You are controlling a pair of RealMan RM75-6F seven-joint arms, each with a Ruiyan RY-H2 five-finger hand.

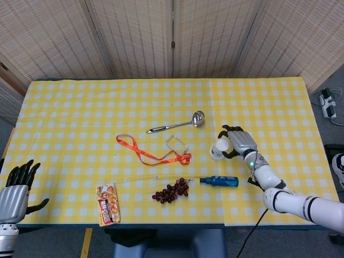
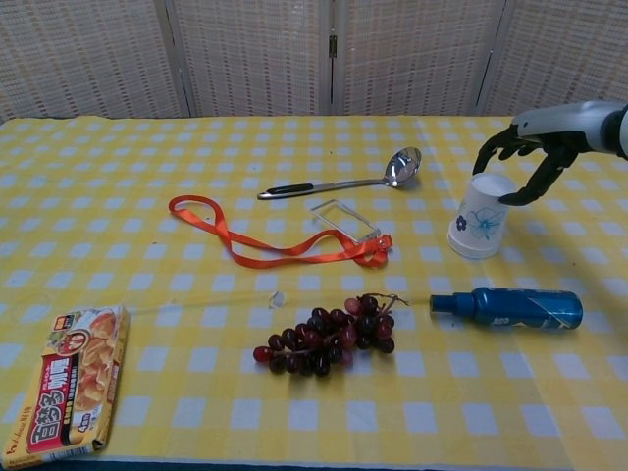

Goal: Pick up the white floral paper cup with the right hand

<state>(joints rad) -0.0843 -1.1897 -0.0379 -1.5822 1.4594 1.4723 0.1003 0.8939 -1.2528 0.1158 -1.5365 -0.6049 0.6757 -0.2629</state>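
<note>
White floral paper cup (image 2: pixel 481 219), upside down on the yellow checked worktop (image 2: pixel 147 177), right of centre, just right of the orange lanyard (image 2: pixel 265 242) clip and just beyond the blue bottle (image 2: pixel 510 307) lying on its side. Right robot hand (image 2: pixel 530 147) poised over the cup's upturned base, fingers (image 2: pixel 491 152) spread and curled down around its far and right sides, thumb low beside the wall; no firm contact visible in either view, so open and holding nothing. Left robot hand (image 1: pixel 15 187) idle at the near left corner, fingers apart, empty.

Likely risks, as judgement only: thin paper, easily crushed or dented by too hard a squeeze. Tapered wall, narrower at the top as it stands, so a loose grip could slip upward off the cup. Fingers closing unevenly could tip or shove it toward the bottle or the ladle (image 2: pixel 343 182). Grapes (image 2: pixel 329 345) and snack packet (image 2: pixel 78 388) well clear, nearer and left.
</note>
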